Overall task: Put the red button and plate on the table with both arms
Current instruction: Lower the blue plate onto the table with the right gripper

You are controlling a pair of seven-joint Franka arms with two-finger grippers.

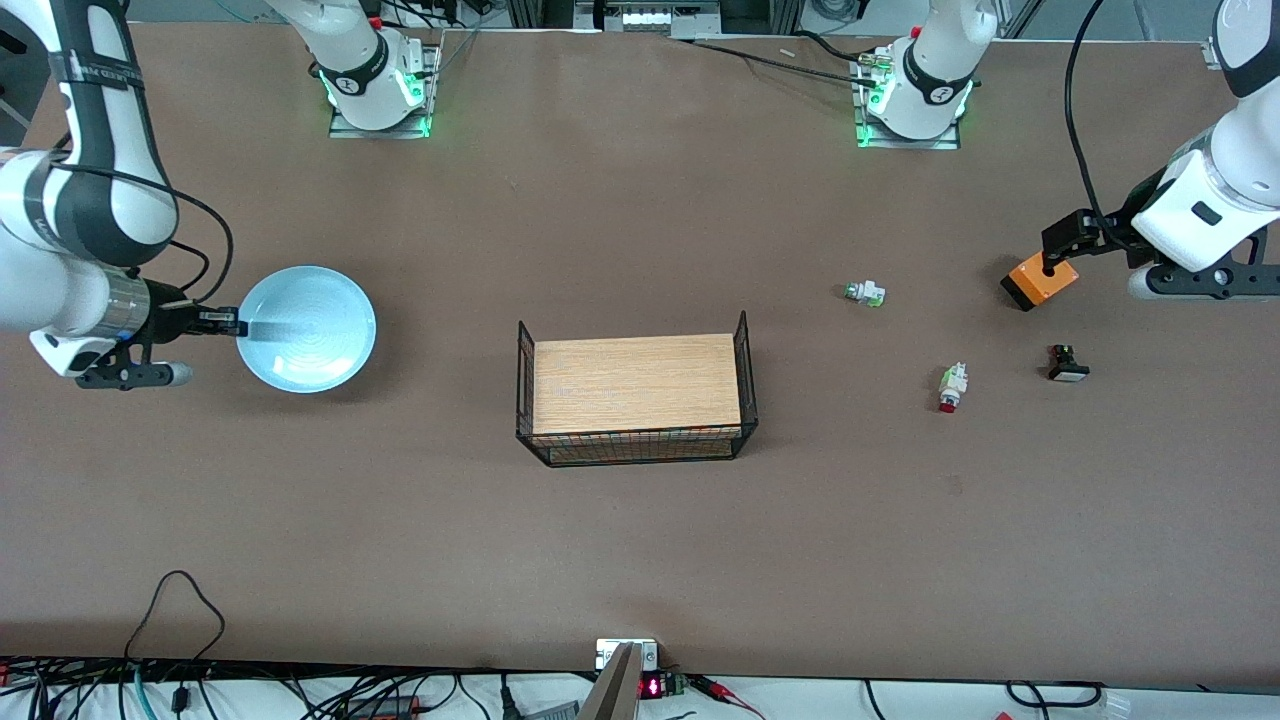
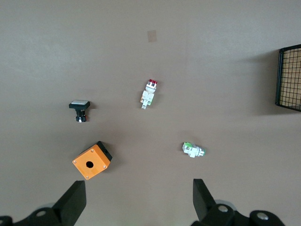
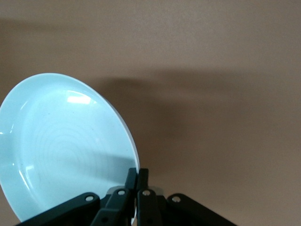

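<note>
The pale blue plate (image 1: pixel 306 328) is toward the right arm's end of the table. My right gripper (image 1: pixel 225 321) is shut on its rim. In the right wrist view the plate (image 3: pixel 61 146) is tilted, casts a shadow on the brown table (image 3: pixel 225 56), and my right gripper (image 3: pixel 137 174) pinches its edge. The red button (image 1: pixel 952 388) lies on the table (image 1: pixel 640 540) toward the left arm's end. My left gripper (image 1: pixel 1085 245) hangs open and empty over the table beside an orange box. In the left wrist view, the gripper (image 2: pixel 138 188) is apart from the button (image 2: pixel 149 92).
An orange box (image 1: pixel 1040 281) (image 2: pixel 92 161), a white part with green tip (image 1: pixel 865 293) (image 2: pixel 193 149) and a black part with white cap (image 1: pixel 1067 364) (image 2: pixel 80 108) lie near the button. A wooden-floored black wire basket (image 1: pixel 637 395) (image 2: pixel 289 77) stands mid-table.
</note>
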